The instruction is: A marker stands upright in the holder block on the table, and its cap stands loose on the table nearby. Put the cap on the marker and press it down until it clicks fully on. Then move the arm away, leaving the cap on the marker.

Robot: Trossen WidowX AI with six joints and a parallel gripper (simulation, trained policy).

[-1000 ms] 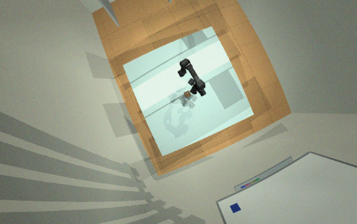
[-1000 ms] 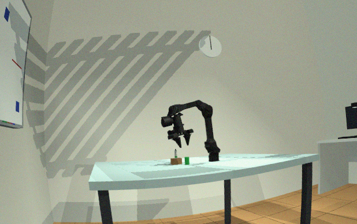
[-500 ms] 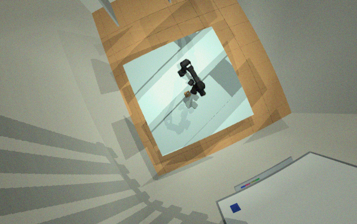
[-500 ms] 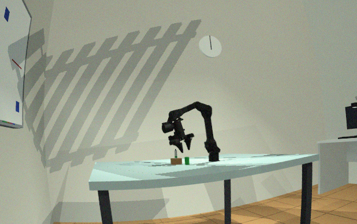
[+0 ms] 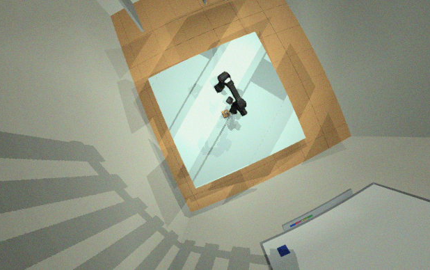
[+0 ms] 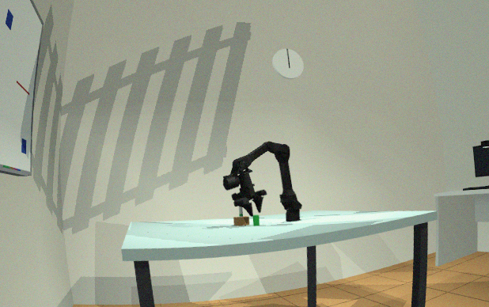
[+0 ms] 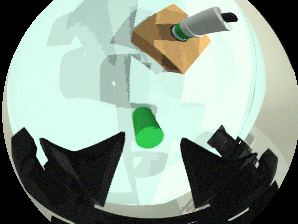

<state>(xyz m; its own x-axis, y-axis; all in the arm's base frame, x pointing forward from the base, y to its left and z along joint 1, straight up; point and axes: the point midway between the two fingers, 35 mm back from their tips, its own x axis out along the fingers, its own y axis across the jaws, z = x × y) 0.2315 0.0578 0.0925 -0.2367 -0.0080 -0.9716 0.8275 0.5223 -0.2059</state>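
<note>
One cap (image 6: 256,220) (image 7: 148,128) is what I pick out low in the exterior view, right of centre, green and upright, its long axis vertical. It stands on the table (image 6: 194,241) (image 5: 219,163) (image 7: 90,115) just right of the block (image 6: 241,221) (image 5: 225,113) (image 7: 172,42). From the block the marker (image 6: 240,211) (image 7: 202,23) rises upright, partly behind my gripper (image 6: 255,211) (image 7: 152,136). My fingers are parted, pointing down and slightly rightward, above the cap. The arm (image 6: 285,170) (image 5: 234,91) climbs from its base, bends over at the top and comes down leftward to the hand.

From the top view, I see the arm running from above the table's middle down and right, the hand folded back beside the block. I cannot make out the cap there.

On my wrist view, the cap is at centre, closed end toward me, between and beyond the open fingertips, with nothing gripped. The block is upper right; the marker's dark tip points right and slightly up.
</note>
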